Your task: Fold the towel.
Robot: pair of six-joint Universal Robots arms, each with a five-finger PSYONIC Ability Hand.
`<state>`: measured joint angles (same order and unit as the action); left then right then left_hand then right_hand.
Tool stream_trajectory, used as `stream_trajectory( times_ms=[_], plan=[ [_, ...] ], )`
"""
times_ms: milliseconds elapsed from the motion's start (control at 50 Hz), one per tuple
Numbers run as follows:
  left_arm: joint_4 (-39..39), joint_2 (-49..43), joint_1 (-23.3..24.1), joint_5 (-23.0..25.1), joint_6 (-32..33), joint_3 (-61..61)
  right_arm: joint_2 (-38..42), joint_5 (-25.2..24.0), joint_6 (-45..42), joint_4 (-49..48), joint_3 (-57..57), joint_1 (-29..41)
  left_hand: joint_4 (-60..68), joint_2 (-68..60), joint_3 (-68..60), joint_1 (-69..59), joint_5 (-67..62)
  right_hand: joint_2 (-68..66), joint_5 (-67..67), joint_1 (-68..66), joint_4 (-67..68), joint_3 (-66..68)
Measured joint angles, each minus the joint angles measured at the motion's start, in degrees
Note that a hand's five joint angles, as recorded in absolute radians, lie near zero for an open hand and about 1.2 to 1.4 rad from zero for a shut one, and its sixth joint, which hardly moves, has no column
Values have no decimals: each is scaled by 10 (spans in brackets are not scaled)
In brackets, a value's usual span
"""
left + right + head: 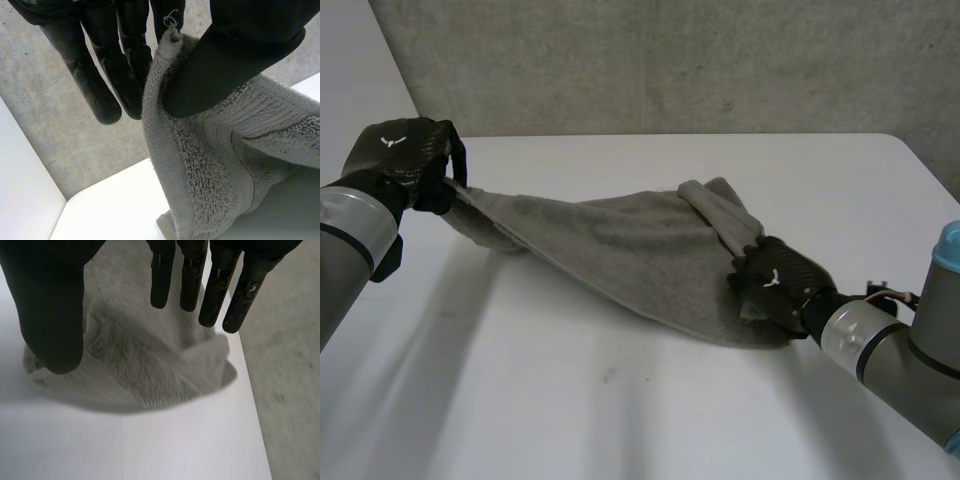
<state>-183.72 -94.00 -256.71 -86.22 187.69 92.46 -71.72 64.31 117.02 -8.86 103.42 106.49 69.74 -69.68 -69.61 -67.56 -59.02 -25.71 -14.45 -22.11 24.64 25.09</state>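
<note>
The grey towel is lying stretched across the white table, running from the left hand to the right hand. In the head view the left hand is holding one corner up off the table. The cloth is sloping down from that hand's fingers toward the right hand, where the other end is resting on the tabletop. A rolled fold of the towel is lying just beyond the right hand's fingertips, and a grey concrete surface is rising behind the table. The left wrist view is showing what the head view is hiding. The left hand's thumb is pressing the corner of the towel, with a loose thread sticking up from it, against the side of nearly straight fingers. This hand is therefore grasping the towel in a pinch, and the cloth is hanging from the thumb in a deep fold. The right wrist view is showing the right hand from the palm side. Its fingers are reaching out straight and slightly apart, and its thumb is spread wide from them. The bunched end of the towel is lying below and beyond the fingertips, with nothing clamped, so this hand is released. The head view is showing it sitting low over that end of the towel, but I cannot tell whether it is pressing on the cloth.
</note>
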Motion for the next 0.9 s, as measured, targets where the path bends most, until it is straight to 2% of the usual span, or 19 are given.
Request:
stream_trajectory(
  times_ms=[60, 140, 340, 400, 460, 480, 520, 580, 600, 640, 680, 800, 860, 900],
  plan=[
    [-3, -2, -1, 0, 0, 2, 22, -43, -17, -13, -7, -1, 0, 0, 0, 0, 0, 8, 7, 7, -8, -7],
    [-5, -3, -2, 0, 0, 4, 48, -65, -44, -27, -19, 0, 0, 0, 0, 0, 0, 16, 19, 18, -21, -19],
    [-9, -3, -3, 0, 0, 8, 106, -60, -111, -19, -53, 3, 0, 0, 0, 0, 0, 16, 18, 17, -19, -19],
    [-12, -3, -4, 0, 0, 10, 121, -51, -130, -5, -66, 1, 0, 0, 0, 0, 0, -1, -17, -8, 21, 14],
    [-14, -3, -4, 0, 0, 10, 121, -46, -132, -2, -69, 1, 0, 0, 0, 0, 0, -37, -42, -33, 50, 45],
    [-19, -3, -6, 0, 0, 10, 117, -37, -133, 2, -72, -1, 0, 0, 0, 0, 0, -110, -106, -92, 117, 116],
    [-21, -2, -7, 0, 0, 10, 115, -33, -133, 2, -73, -1, 0, 0, 0, 0, 0, -110, -106, -92, 117, 116],
    [-26, -2, -13, 0, 1, 9, 109, -19, -131, 3, -74, -7, 0, 0, 0, 0, 0, -269, -265, -225, 280, 275],
    [-26, -2, -14, 0, 1, 9, 108, -17, -130, 3, -74, -9, 0, 0, 0, 0, 0, -285, -279, -239, 294, 289],
    [-27, -1, -16, 0, 1, 9, 104, -9, -127, 3, -76, -20, 0, 0, 0, 0, 0, -310, -307, -264, 323, 318],
    [-28, -1, -18, 0, 1, 10, 99, 2, -116, 3, -80, -36, 0, 0, 0, 0, 0, -412, -409, -325, 427, 419],
    [-27, 0, -19, 0, 1, 11, 89, 30, -41, 5, -100, -75, 0, 0, 0, 0, 0, -413, -412, -325, 434, 424],
    [-27, 0, -18, 0, 1, 12, 81, 41, 47, 13, -111, -92, 0, 0, 0, 0, 0, -413, -413, -325, 434, 424],
    [-27, 1, -18, 0, 1, 12, 78, 42, 72, 17, -112, -96, 0, 0, 0, 0, 0, -413, -413, -325, 434, 424]
  ],
)
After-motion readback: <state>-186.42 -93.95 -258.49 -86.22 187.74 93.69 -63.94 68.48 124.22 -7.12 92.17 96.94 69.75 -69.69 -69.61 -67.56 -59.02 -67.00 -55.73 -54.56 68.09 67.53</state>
